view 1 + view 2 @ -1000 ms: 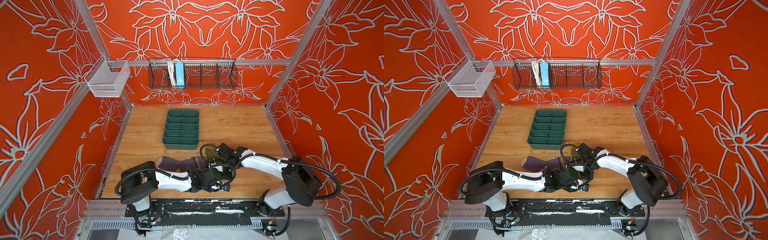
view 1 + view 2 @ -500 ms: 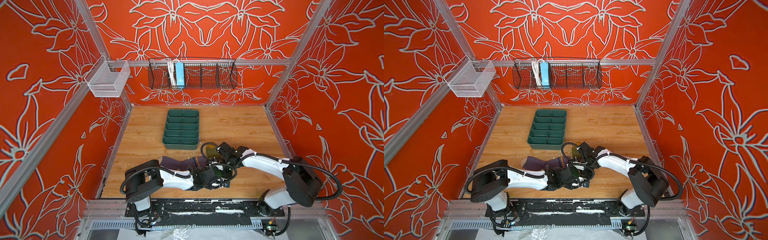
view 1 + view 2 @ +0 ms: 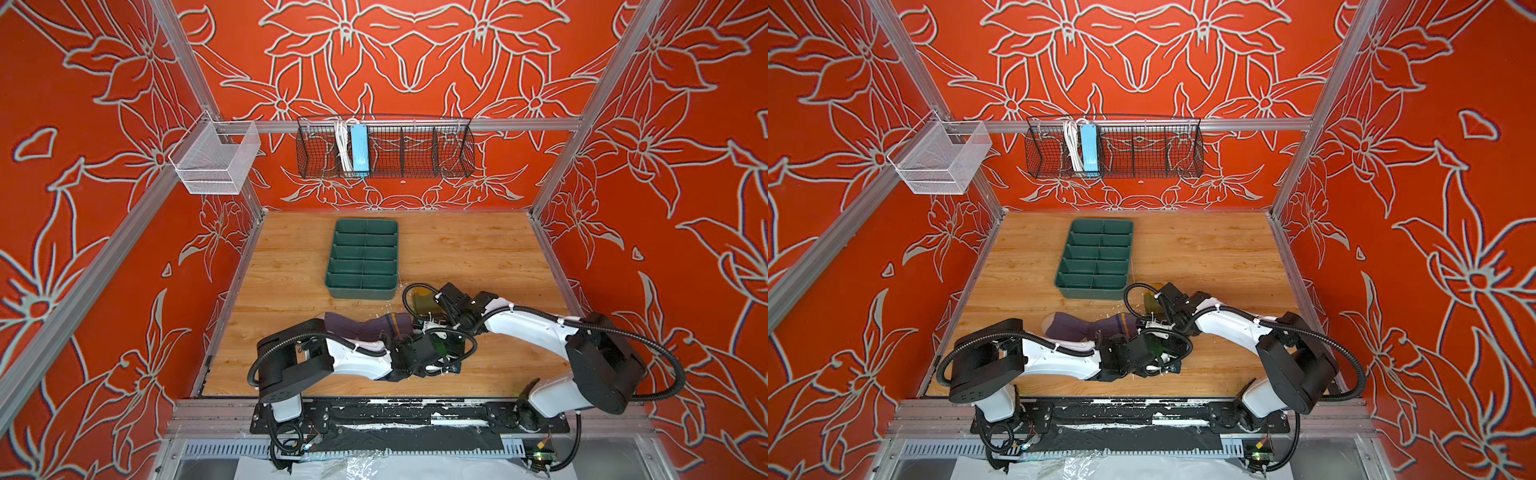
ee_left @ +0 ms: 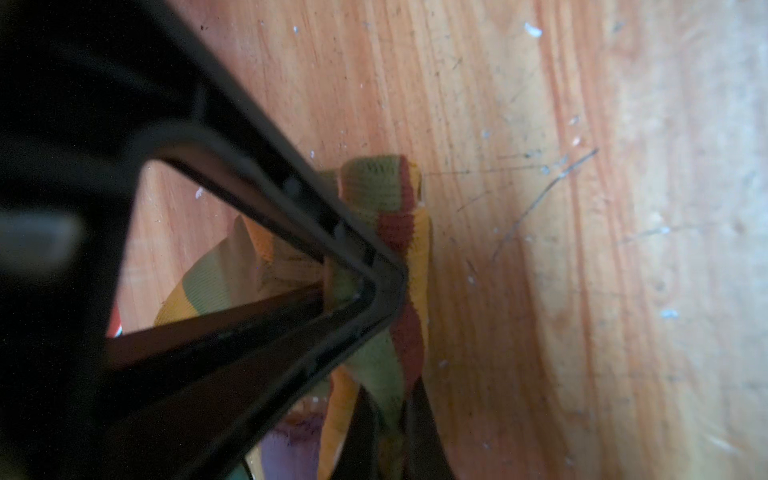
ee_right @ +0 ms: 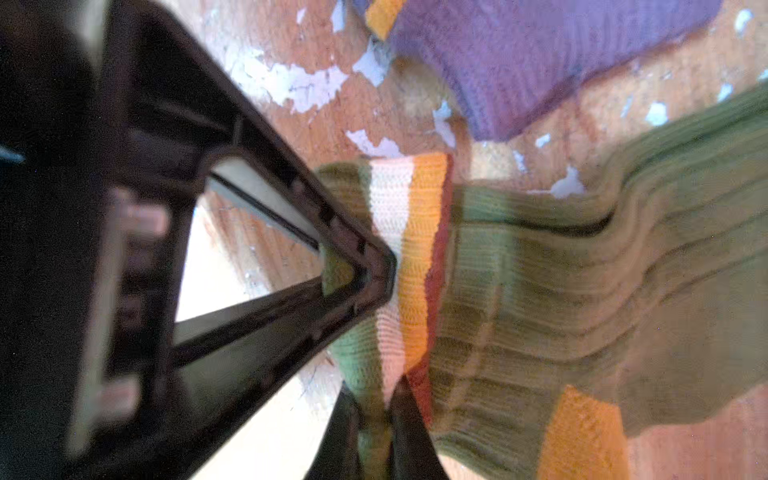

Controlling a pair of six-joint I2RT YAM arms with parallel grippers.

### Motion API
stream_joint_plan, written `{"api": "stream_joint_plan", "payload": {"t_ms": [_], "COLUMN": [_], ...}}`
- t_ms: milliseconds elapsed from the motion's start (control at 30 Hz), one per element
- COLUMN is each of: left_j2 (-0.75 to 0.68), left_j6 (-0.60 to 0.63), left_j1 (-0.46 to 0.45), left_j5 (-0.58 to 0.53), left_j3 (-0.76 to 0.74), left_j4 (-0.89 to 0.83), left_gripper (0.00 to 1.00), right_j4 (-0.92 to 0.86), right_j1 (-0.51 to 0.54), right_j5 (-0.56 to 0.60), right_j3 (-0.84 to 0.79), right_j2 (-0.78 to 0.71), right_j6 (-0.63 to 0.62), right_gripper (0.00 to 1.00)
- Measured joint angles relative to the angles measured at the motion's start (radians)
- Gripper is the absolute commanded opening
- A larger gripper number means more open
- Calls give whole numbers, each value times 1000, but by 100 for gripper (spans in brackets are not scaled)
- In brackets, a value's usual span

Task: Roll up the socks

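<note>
The left hand (image 4: 392, 336) is closed tight on the striped cuff of the olive green sock (image 4: 374, 187), with the fabric bunched between its fingers just above the wood. The right hand (image 5: 392, 328) is clamped on the same cuff at its cream, orange and red bands, and the ribbed olive body spreads away from it across the table (image 3: 478, 257). In both top views the two hands meet close together near the front middle of the table and hide most of this sock. Only a mustard and olive end shows beyond the right wrist. The purple sock (image 3: 357, 328) lies flat just to the left of the hands, partly under the left arm, with its striped cuff toward them. In the right wrist view a strip of bare wood separates it from the olive sock. The dark green divided tray (image 3: 361, 286) sits behind the purple sock, near it but apart.
</note>
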Motion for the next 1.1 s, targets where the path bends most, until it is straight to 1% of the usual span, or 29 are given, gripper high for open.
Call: {"api": "stream_joint_plan", "payload": {"t_ms": [33,67,100,133,167,233,367,533,633,700,733,833,900,1000,1067,1100], "left_j2": [0,0,0,0,-1,-6,-14,-15,-15,-15,-14,-4,17,95,157,185], "left_j6": [-1,-2,-5,-11,-19,-17,-35,-61,-79,-89,-95,-117,-140,-184,-220,-235], "left_j1": [0,0,0,0,0,-1,0,10,25,40,47,71,93,143,178,193], "left_j5": [0,0,0,1,1,10,11,7,17,59,85,174,241,375,460,502], "left_j3": [2,4,8,11,12,11,11,11,23,55,74,135,193,340,431,469], "left_j4": [-3,-8,-14,-22,-25,-40,-57,-61,-86,-145,-180,-289,-372,-527,-601,-633], "left_gripper": [0,0,0,0,0,0,0,0,0,0,0,0,0,0,0,0], "right_j4": [0,-1,-2,-4,-8,-5,-13,-44,-51,7,67,262,345,444,494,512], "right_j1": [0,0,1,3,3,5,5,-14,-51,-80,-97,-150,-183,-215,-217,-217], "right_j5": [2,6,11,18,25,62,93,121,180,296,392,611,719,837,864,856], "right_j3": [0,0,0,0,0,0,-14,-47,-73,-118,-154,-250,-258,-230,-211,-203], "right_j2": [-1,-3,-8,-14,-24,-54,-147,-319,-417,-505,-547,-625,-632,-658,-713,-761], "right_j6": [0,0,3,6,7,-4,-19,-29,-33,-34,-34,-44,-47,-47,-39,-28], "right_gripper": [6,16,32,50,56,61,66,66,72,83,84,83,82,82,82,82]}}
